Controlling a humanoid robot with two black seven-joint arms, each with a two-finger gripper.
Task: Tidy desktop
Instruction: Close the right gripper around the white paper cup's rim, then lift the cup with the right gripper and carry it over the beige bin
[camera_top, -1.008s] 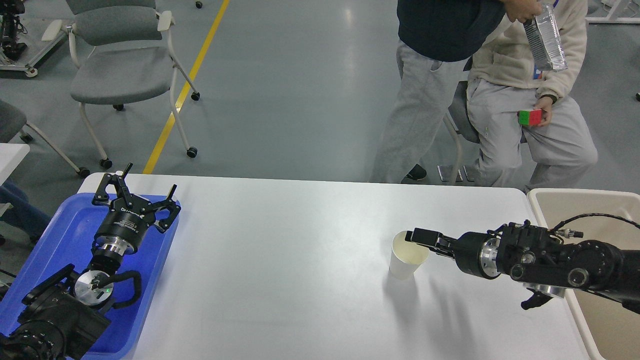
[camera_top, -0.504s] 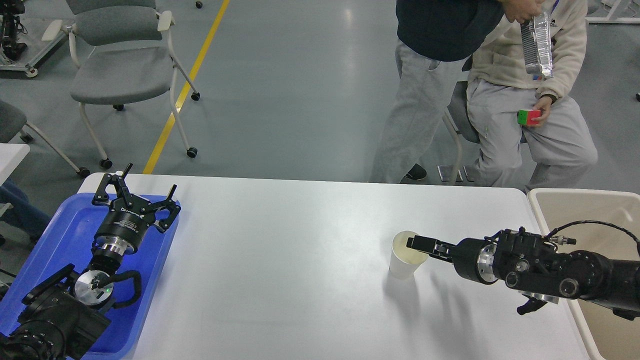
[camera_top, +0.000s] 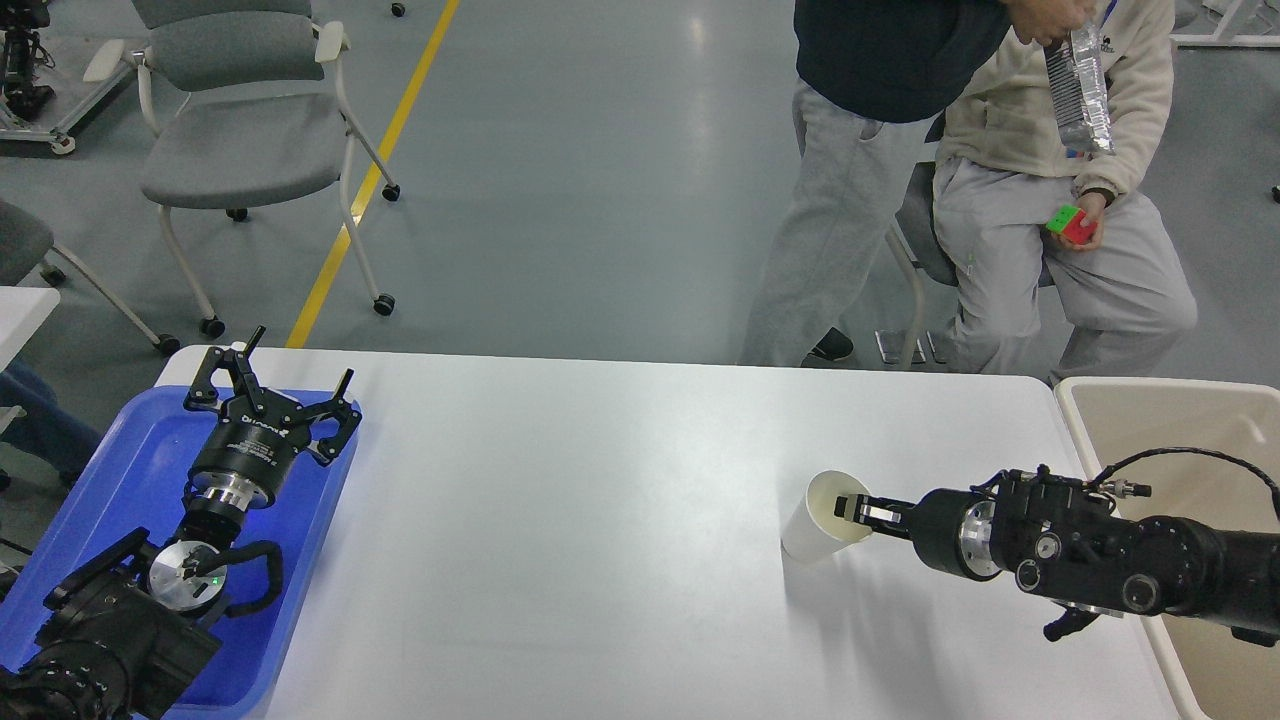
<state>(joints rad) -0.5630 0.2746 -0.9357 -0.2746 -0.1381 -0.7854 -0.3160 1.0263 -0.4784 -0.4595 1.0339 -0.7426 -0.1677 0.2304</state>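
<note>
The white desktop (camera_top: 560, 540) carries one white paper cup (camera_top: 812, 530) at its right side. The cup is tilted, with its mouth turned toward my right gripper (camera_top: 858, 508). That gripper comes in from the right, has one finger inside the cup's mouth and is closed on the rim. My left gripper (camera_top: 278, 385) is open and empty, hanging over the far end of the blue tray (camera_top: 120, 470) at the table's left edge.
A beige bin (camera_top: 1140, 400) stands at the table's right edge, under my right arm. Two people (camera_top: 1000, 200) are just beyond the far right edge, one of them seated. Grey wheeled chairs (camera_top: 240, 150) stand at the back left.
My right gripper has closed on the cup's rim and drawn slightly right and down. The cup has gone from upright to tilted toward it. The left arm has not moved.
</note>
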